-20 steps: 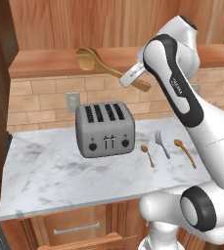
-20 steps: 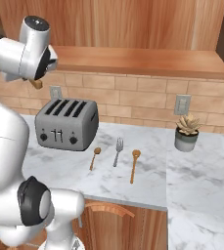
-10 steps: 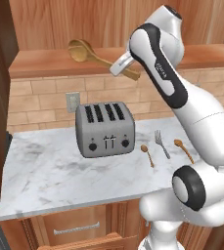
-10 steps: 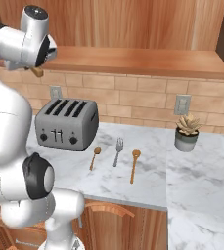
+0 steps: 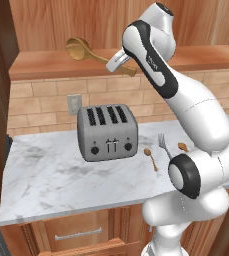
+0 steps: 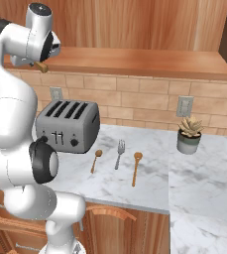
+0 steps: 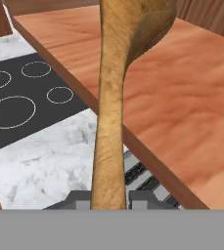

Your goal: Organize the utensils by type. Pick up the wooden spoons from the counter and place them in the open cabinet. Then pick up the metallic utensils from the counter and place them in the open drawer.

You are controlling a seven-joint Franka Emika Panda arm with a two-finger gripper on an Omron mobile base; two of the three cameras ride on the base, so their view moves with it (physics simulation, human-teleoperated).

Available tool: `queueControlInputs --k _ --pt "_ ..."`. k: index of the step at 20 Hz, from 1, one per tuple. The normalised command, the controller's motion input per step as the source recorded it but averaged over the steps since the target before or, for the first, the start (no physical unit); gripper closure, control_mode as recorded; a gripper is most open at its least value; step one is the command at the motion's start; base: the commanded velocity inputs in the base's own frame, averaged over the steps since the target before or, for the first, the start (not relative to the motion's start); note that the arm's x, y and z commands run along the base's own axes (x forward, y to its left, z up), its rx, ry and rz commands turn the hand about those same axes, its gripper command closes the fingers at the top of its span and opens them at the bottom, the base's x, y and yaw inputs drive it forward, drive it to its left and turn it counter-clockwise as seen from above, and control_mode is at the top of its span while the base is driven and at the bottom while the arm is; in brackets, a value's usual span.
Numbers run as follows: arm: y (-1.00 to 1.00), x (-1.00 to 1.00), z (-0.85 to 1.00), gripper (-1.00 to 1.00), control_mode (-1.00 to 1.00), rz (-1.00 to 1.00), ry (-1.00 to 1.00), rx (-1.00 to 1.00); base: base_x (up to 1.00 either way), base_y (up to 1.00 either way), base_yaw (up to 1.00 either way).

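Since the earlier frame, the arm has swung left. From the left base view, the gripper (image 5: pixel 120 60) holds one wooden spoon (image 5: pixel 88 53), its bowl reaching left above the open cabinet (image 5: pixel 51 65) shelf.

From the right base view, two more wooden spoons lie on the counter (image 6: pixel 194 173).

From the hand view, the jaws are nearly closed on the handle; its long axis points straight away over the shelf.

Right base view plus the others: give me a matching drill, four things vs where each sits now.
Things:
1. long light-brown wooden spoon
2. slim silver four-tined fork
3. grey four-slot toaster
4. small potted succulent

Places:
A. counter, right end, near a wall outlet
B. held in the gripper, over the cabinet shelf
C. counter, between two spoons
D. counter, left of the utensils

Pairs: 1-B, 2-C, 3-D, 4-A
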Motion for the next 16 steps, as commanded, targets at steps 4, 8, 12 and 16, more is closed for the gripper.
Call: queueControlInputs --k 4,8,12,16 --pt "0.3 0.37 0.0 1.0 -1.0 0.0 -0.07 -0.07 0.0 0.0 0.0" --pt "0.26 0.39 0.0 1.0 -1.0 0.0 -0.02 -0.04 0.0 0.0 0.0" --pt "0.23 0.48 0.0 1.0 -1.0 0.0 0.0 -0.02 0.0 0.0 0.0" --pt "0.2 0.43 0.0 1.0 -1.0 0.0 0.0 -0.01 0.0 0.0 0.0"
